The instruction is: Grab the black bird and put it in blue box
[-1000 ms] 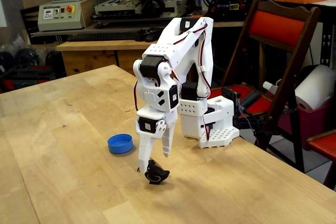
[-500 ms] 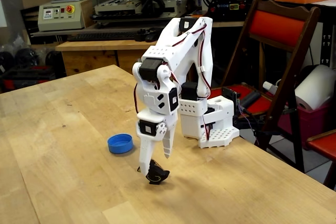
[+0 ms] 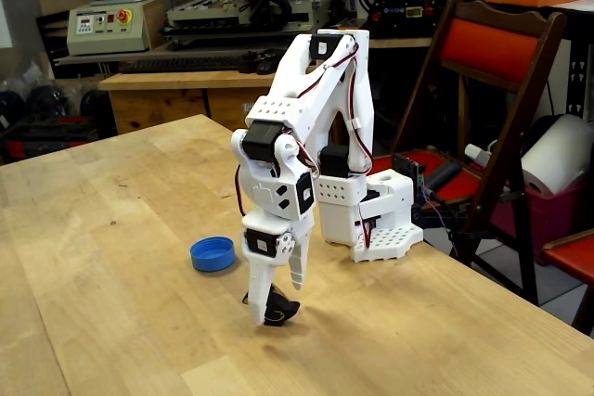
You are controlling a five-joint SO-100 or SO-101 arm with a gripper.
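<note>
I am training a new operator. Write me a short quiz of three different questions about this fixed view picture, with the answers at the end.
1. True or false: the black bird already lies inside the blue box.
2. Multiple choice: in the fixed view, the gripper points A) straight up, B) down toward the wooden table, C) at the red chair.
3. Short answer: on which side of the gripper does the blue box stand in this view?

Key: 1. False; the bird is at the gripper's fingertips, apart from the box. 2. B. 3. The left side.
</note>
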